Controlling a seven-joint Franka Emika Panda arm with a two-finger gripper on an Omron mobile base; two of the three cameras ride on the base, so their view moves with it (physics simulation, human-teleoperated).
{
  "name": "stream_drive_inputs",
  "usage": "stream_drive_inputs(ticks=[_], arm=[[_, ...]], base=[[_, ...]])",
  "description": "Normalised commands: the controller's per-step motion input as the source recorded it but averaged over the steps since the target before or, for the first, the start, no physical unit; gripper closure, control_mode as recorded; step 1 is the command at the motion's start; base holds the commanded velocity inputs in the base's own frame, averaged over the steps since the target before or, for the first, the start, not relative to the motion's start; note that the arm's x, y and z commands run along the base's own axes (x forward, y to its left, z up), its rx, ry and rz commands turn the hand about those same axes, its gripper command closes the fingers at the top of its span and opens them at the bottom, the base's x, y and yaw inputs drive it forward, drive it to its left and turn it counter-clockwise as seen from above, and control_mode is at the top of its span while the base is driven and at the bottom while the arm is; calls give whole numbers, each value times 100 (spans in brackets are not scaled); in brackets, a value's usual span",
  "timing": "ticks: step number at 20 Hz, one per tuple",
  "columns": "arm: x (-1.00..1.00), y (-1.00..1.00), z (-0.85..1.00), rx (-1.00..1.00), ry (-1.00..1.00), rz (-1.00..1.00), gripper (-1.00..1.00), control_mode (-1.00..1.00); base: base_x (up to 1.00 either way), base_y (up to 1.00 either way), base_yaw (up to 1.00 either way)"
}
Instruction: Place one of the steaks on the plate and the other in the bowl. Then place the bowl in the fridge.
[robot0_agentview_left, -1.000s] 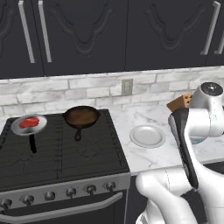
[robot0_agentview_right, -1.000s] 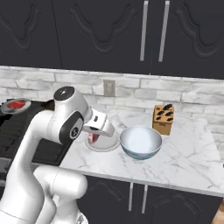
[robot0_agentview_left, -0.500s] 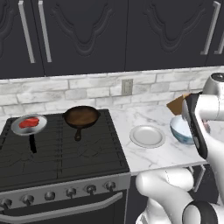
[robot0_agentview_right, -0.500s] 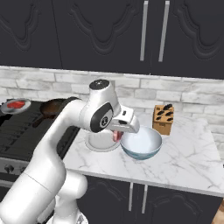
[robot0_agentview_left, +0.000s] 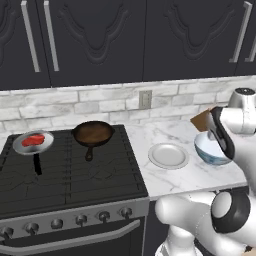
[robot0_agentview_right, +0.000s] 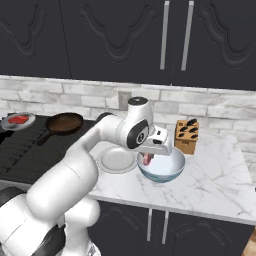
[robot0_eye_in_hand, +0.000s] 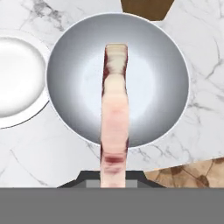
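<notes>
The jaws are clamped on a steak, which hangs edge-on from them; in the hand view the held steak runs as a narrow pale-and-red strip up the middle of the picture. Directly beneath the jaws sits the bowl, wide and white with a pale blue outside, on the marble desk; the steak is above the bowl's hollow, and whether it touches the bottom cannot be told. In the hand view the bowl lies straight below the jaws. Just beside the bowl, on the stove side of the jaws, lies the flat pale plate, bare, its rim close to the bowl's rim. Beyond the bowl, towards the brick wall, stands a wooden knife block. Well away from the jaws, on the black stove, a second steak rests in a small grey pan, with a dark cast-iron skillet next to it
</notes>
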Motion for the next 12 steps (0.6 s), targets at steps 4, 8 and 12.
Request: stream_drive_inputs(ticks=[4,8,12], arm=[[72,-6,-32,0,17,1,100,-100],[18,-39,-21,2,13,4,100,-100],[-13,-14,-27,4,3,0,100,-100]], base=[[0,0,0],[0,0,0],[0,0,0]])
